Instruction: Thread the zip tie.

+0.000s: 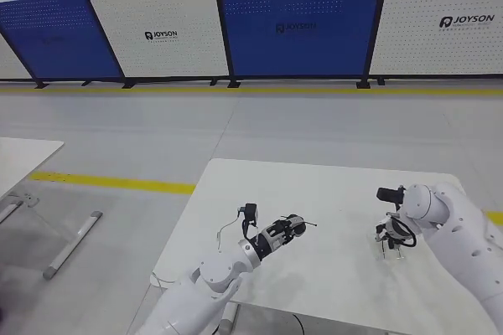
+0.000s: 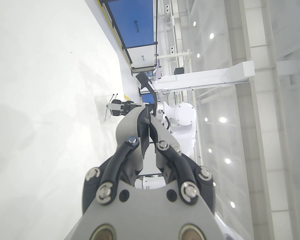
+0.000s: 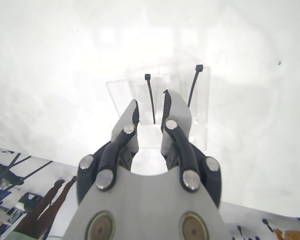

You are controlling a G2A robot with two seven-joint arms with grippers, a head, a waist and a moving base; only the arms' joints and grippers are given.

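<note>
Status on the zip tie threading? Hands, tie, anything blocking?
Left hand shut, apart from the holder. Right hand open, straddling a standing zip tie in clear holder. Second tie alongside; nothing blocking.

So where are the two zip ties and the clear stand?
First zip tie [image 3: 150, 98]: right wrist view, mid-strap, seen between the fingers [image 3: 177, 106].
Second zip tie [image 3: 199, 68]: right wrist view, its head.
Clear stand [image 3: 116, 96]: right wrist view, bare panel.

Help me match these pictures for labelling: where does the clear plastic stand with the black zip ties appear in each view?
Top view: clear plastic stand, faint, on the white table, at the right pincer.
Left wrist view: stand far off, beyond the left pincer.
Right wrist view: stand directly ahead of the right pincer.
Shared landmark: the right pincer, open at the stand.
</note>
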